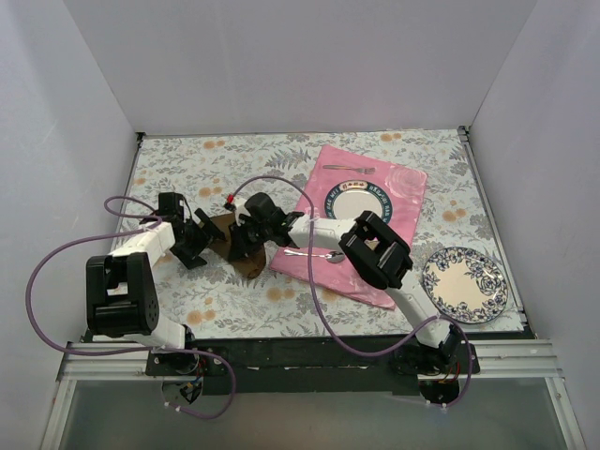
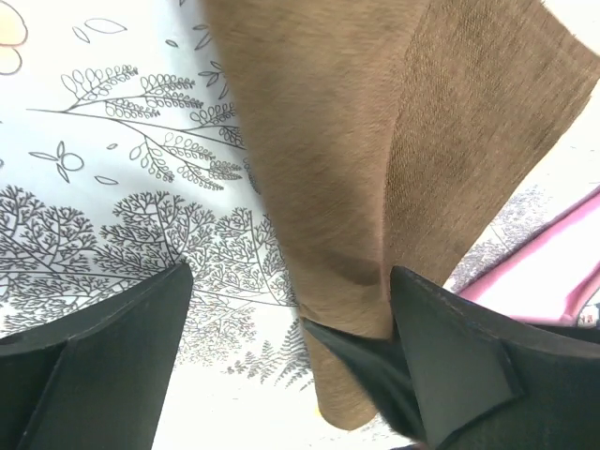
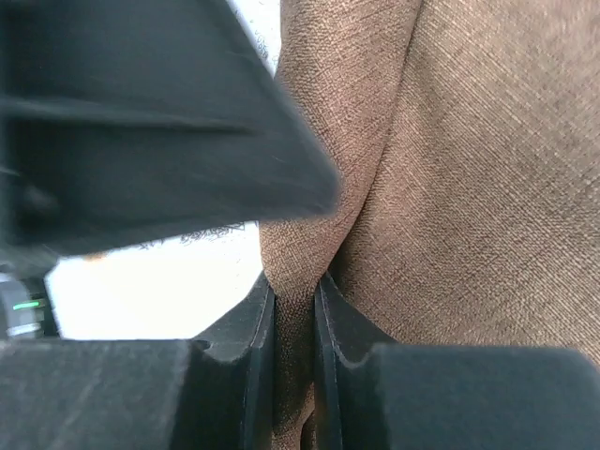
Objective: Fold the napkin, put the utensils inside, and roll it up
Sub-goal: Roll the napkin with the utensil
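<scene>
The dark brown napkin [image 1: 251, 266] lies left of the pink mat, partly lifted between my two grippers. My right gripper [image 1: 240, 234] is shut on a pinched fold of the napkin [image 3: 469, 187], and the cloth fills the narrow gap between its fingers [image 3: 253, 337]. My left gripper [image 1: 208, 236] stands open just to the left. In the left wrist view the napkin [image 2: 375, 141] hangs between the wide-apart fingers [image 2: 450, 347], resting against the right one. One silver utensil [image 1: 349, 169] lies at the far edge of the pink mat. Another utensil [image 1: 317, 254] lies near the mat's front edge.
A pink cloth mat [image 1: 398, 183] carries a blue-rimmed plate [image 1: 357, 201]. A second patterned plate [image 1: 464, 284] sits at the front right on the floral tablecloth [image 1: 187, 159]. White walls close in the table on three sides.
</scene>
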Controlling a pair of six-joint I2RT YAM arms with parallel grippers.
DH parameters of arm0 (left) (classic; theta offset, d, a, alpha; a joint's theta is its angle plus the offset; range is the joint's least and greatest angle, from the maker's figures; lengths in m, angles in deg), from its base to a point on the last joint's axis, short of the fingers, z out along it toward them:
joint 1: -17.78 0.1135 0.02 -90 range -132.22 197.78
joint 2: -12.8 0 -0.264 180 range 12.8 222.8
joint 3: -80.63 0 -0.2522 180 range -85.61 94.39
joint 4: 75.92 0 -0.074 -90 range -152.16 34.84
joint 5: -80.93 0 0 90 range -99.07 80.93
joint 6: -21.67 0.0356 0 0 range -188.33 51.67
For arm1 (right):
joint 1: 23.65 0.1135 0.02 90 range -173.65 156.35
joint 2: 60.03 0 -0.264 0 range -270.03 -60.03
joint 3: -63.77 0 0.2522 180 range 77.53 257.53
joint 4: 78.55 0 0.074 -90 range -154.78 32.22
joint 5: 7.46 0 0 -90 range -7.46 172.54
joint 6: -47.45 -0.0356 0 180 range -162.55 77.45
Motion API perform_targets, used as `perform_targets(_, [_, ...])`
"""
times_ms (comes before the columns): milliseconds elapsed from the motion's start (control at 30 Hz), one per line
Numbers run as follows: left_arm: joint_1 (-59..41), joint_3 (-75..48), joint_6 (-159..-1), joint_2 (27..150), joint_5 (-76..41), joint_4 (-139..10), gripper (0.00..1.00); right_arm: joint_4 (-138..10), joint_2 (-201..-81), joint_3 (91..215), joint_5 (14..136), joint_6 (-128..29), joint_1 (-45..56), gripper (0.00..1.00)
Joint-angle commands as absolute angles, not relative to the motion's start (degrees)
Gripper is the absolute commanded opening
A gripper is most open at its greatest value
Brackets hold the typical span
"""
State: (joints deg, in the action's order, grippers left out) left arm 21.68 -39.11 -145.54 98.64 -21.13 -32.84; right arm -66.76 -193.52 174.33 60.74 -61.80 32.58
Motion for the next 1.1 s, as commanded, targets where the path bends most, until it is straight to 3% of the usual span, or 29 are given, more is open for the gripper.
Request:
perform_targets(0, [21.6,-41.2,-147.6,97.3,-22.3,-34.8,0.83,-84.0,-193.0,168.3,43.3,-82.4,29.2,0.16])
perform_targets(300, [21.6,-39.6,-148.7,102.5,-22.9,-38.6,0.71,-106.4,-196.8,163.3,35.6,-105.9,27.6,0.17])
perform_targets(433, [21.5,-39.0,-148.0,104.3,-21.9,-39.0,0.58,-107.3,-197.4,163.0,35.9,-107.7,27.4,0.18])
perform_targets(500, [21.5,-38.6,-146.6,104.6,-20.5,-38.5,0.45,-106.0,-197.5,162.5,36.4,-106.7,27.5,0.18])
perform_targets(567, [21.5,-38.4,-145.0,104.7,-19.3,-37.7,0.31,-102.9,-197.5,162.7,37.2,-101.8,27.5,0.2])
perform_targets(700, [21.5,-38.8,-142.9,103.9,-17.2,-36.7,0.24,-86.1,-195.2,163.8,41.7,-87.2,27.6,0.23])
perform_targets(767, [21.5,-39.2,-142.4,103.2,-16.8,-36.7,0.22,-79.3,-194.7,166.5,44.8,-78.1,27.8,0.28])
perform_targets(1000, [20.8,-39.3,-140.7,102.5,-16.4,-35.8,0.2,-56.6,-189.4,176.0,58.9,-58.4,30.4,0.6])
perform_targets(1067, [20.7,-39.1,-140.2,102.7,-16.3,-35.5,0.2,-50.3,-188.9,180.6,64.2,-55.1,31.5,0.64])
